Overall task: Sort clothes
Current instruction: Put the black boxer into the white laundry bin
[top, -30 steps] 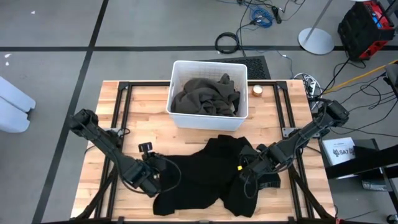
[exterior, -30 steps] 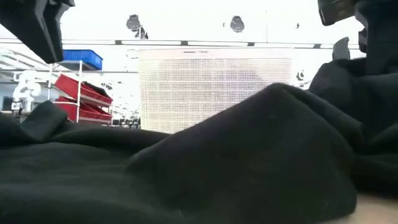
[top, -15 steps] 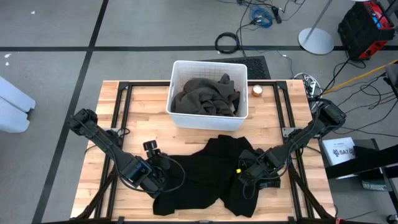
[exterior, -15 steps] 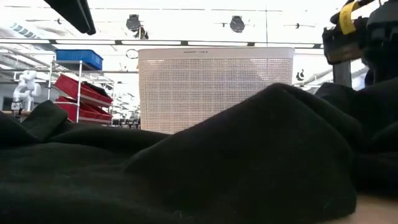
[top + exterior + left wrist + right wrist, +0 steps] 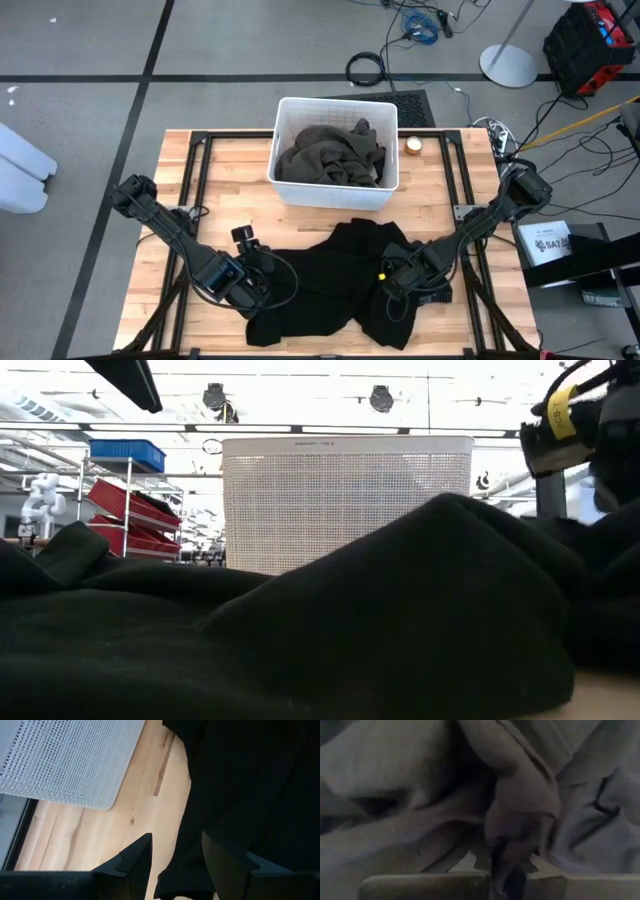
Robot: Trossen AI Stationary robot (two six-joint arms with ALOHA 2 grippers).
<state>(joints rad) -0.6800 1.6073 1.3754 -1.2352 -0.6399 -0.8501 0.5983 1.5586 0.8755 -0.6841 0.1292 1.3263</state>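
**Black garment spread on the table, both grippers at its edges**

A black garment (image 5: pixel 330 280) lies rumpled across the near half of the wooden table (image 5: pixel 230 180), just in front of the white bin (image 5: pixel 290 185). The bin sits at the middle of the table's far side and holds an olive-brown garment (image 5: pixel 330 155) heaped inside. A small round tin (image 5: pixel 412 145) stands just beside the bin on the right.

The left gripper (image 5: pixel 262 280) is raised above the black garment's left edge. Its wrist view shows the two dark fingers (image 5: pixel 135 865) parted, with the garment's hem (image 5: pixel 175 880) lying between them and bare wood on one side (the fabric is not pinched; the jaws stand released).

The right gripper (image 5: pixel 392 285) is low over the garment's right part, where the cloth is bunched. Its wrist view looks straight into folds of the dark fabric (image 5: pixel 470 795), and a ridge of cloth runs down into the narrow gap at the fingertips: the jaws are clenched on a fold of the black garment.

From table height, the black garment (image 5: pixel 400 610) fills the foreground as a low mound, with the bin's perforated white wall (image 5: pixel 345 500) behind it. The right arm's yellow-tagged wrist (image 5: pixel 560 420) hangs at the upper right, over the cloth.
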